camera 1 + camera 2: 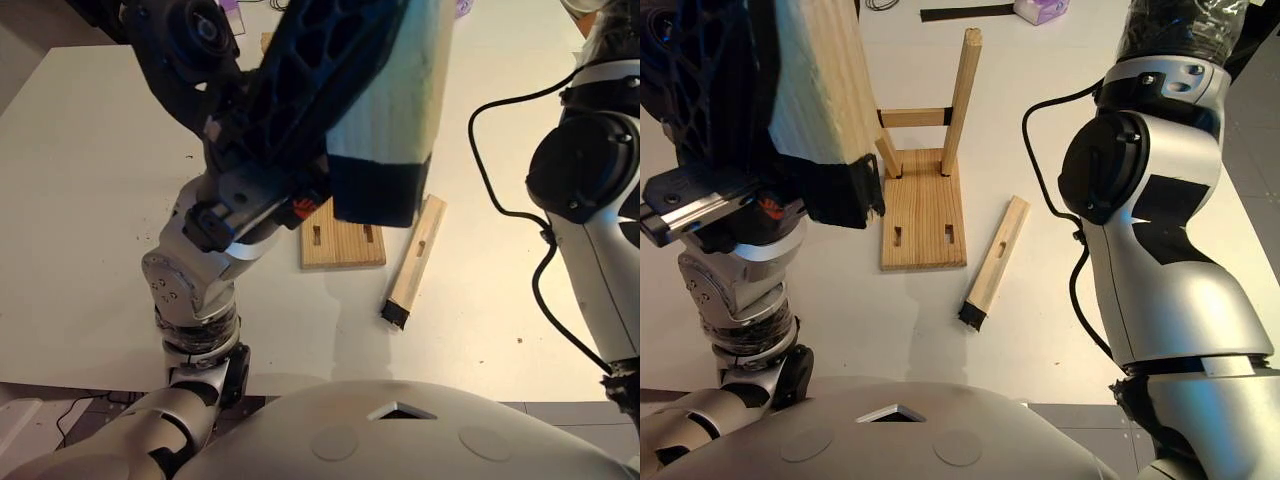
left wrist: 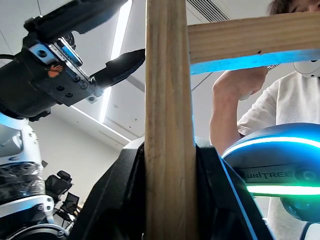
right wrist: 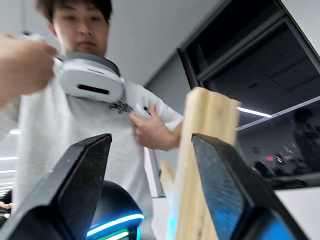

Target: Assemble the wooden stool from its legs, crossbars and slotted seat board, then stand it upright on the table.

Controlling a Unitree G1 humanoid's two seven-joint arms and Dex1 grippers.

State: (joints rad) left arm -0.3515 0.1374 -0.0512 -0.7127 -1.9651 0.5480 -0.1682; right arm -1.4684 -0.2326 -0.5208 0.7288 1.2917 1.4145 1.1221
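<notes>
My left gripper is shut on a wooden leg and holds it high, close to my head. A crossbar joins that leg near its top, and the leg's black-taped end points down. Below on the table lies the slotted seat board, flat, with two legs standing in its far slots and a crossbar between them. To its right lies a loose leg. My right gripper is open, raised, with a wooden leg close by one finger.
The white table has free room to the right of the loose leg and along its front edge. A black strip and a purple item lie at the far edge. A person stands behind the raised parts.
</notes>
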